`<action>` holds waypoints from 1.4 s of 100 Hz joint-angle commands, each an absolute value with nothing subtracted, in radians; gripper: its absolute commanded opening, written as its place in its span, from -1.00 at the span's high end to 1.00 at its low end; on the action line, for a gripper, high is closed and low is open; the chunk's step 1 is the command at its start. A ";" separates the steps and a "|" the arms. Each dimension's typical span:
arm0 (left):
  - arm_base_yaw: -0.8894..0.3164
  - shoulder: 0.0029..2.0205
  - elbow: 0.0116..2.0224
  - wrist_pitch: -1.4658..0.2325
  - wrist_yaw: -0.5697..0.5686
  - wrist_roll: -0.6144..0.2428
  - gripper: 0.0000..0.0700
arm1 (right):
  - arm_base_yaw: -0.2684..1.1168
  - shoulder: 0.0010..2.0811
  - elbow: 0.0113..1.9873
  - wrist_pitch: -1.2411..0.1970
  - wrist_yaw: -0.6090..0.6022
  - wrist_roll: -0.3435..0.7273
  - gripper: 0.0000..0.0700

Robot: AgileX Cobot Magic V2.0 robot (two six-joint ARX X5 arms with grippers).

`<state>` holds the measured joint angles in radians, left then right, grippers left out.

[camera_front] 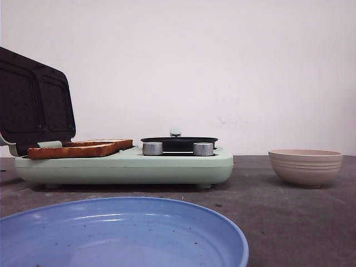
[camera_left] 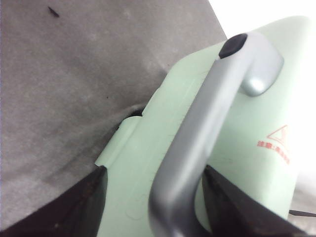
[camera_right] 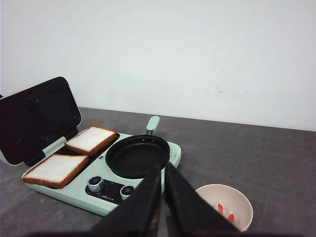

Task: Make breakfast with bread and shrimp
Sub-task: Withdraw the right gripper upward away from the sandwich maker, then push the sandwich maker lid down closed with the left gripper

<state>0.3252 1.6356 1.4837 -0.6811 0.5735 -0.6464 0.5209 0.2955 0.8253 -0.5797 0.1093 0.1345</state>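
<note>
On the open maker [camera_right: 98,197] lie two bread [camera_right: 57,169] slices, soft and light; lift by the crust. Left gripper [camera_left: 155,192] is apart around the handle [camera_left: 197,133]. Right gripper [camera_right: 163,197] is together.

Red warning triangle, unreadable print, on lid [camera_left: 256,133]

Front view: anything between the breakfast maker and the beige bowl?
No, bare grey table lies between the breakfast maker and the beige bowl in the front view. The right wrist view shows the same gap empty.
</note>
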 commanded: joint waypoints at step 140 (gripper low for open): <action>-0.151 1.662 1.504 -0.603 0.191 -0.494 1.00 | 0.527 0.299 0.832 -0.565 0.114 0.172 1.00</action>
